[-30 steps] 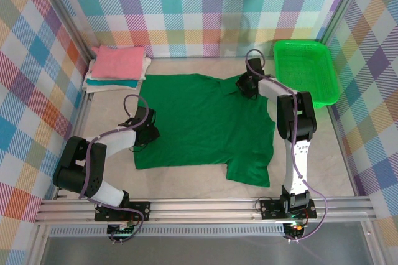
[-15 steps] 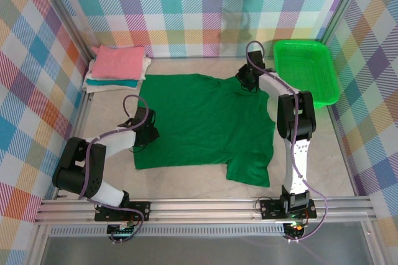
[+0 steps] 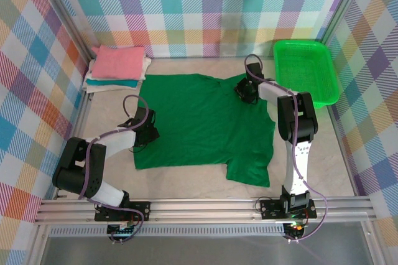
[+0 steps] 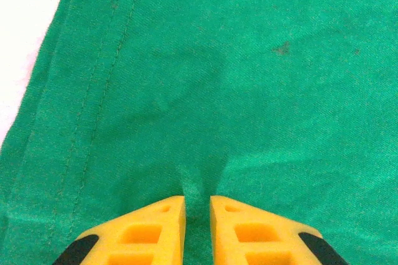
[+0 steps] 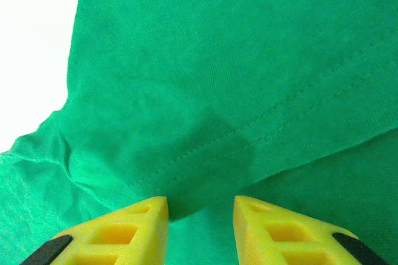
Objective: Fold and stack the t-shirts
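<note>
Pastel-checked walls enclose a pale table (image 3: 339, 153). On its left side the left gripper (image 4: 198, 206) has its jaws drawn almost together on a small ridge of the dark green t-shirt (image 3: 205, 128), just inside a hemmed edge, and it has not shifted over the last second. The right gripper (image 5: 199, 206) has its jaws apart over a stitched sleeve hem at the shirt's far right shoulder. Half a second ago it sat closer to the back wall, so I judge it is lining up a grasp to pull the tucked-in far sleeve out straight. The shirt lies mostly spread between both arms, its far sleeve still doubled over onto the body. The folded shirts (image 3: 117, 69), pink on top, are stacked in the far left corner, and a bright green basket (image 3: 306, 69) sits at the far right.
</note>
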Robot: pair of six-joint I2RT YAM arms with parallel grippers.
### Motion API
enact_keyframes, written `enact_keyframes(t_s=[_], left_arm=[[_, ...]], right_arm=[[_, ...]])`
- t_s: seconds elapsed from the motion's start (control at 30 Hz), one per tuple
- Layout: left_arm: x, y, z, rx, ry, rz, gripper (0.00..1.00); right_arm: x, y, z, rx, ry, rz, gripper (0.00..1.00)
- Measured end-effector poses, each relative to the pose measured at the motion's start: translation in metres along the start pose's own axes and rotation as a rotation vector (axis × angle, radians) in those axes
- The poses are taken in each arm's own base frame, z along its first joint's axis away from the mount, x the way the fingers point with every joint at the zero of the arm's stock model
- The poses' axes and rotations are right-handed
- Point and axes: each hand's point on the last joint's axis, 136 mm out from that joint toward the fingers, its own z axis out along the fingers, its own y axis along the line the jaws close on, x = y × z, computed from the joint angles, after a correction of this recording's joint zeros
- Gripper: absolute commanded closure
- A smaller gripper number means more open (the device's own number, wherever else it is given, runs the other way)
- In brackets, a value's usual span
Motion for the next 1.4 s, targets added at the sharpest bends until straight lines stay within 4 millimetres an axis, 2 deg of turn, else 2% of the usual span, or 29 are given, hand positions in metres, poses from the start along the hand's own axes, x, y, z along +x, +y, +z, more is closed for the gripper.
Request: enact_keyframes(t_s=[0.3, 0.43, 0.6, 0.7, 0.93, 1.1, 1.13, 1.17, 1.2, 1.23, 1.3, 1.4], left_arm=[[0.001, 0.001, 0.000, -0.001, 0.001, 0.000, 0.81], [0.001, 0.001, 0.000, -0.002, 0.001, 0.001, 0.81], [0.001, 0.001, 0.000, -0.002, -0.001, 0.000, 0.81], [0.000, 0.001, -0.001, -0.002, -0.002, 0.001, 0.81], [0.001, 0.001, -0.001, -0.003, -0.001, 0.005, 0.81], [0.001, 0.001, -0.001, -0.004, -0.001, 0.010, 0.81], [0.001, 0.001, -0.001, -0.004, -0.001, 0.012, 0.81], [0.001, 0.001, -0.001, -0.004, -0.001, 0.012, 0.81], [0.000, 0.002, -0.001, -0.006, -0.003, 0.012, 0.81], [0.000, 0.003, -0.001, -0.010, -0.005, 0.013, 0.81], [0.000, 0.004, -0.001, -0.018, -0.007, 0.013, 0.81], [0.000, 0.006, -0.001, -0.029, -0.009, 0.014, 0.81]], right_arm=[[-0.012, 0.016, 0.009, -0.031, -0.023, 0.009, 0.67], [-0.016, 0.018, 0.016, -0.029, -0.031, 0.017, 0.77], [-0.022, 0.022, 0.020, -0.029, -0.048, 0.019, 0.99], [-0.027, 0.027, 0.017, -0.030, -0.061, 0.018, 1.00], [-0.052, 0.066, 0.007, -0.101, -0.129, -0.039, 1.00], [-0.076, 0.100, 0.022, -0.163, -0.180, -0.116, 1.00], [-0.082, 0.109, 0.029, -0.178, -0.192, -0.136, 0.95], [-0.087, 0.117, 0.034, -0.193, -0.203, -0.153, 0.71], [-0.092, 0.125, 0.039, -0.211, -0.213, -0.171, 0.65], [-0.097, 0.132, 0.044, -0.226, -0.223, -0.191, 0.68], [-0.104, 0.143, 0.050, -0.251, -0.241, -0.223, 0.64], [-0.112, 0.146, 0.049, -0.255, -0.258, -0.262, 0.69]])
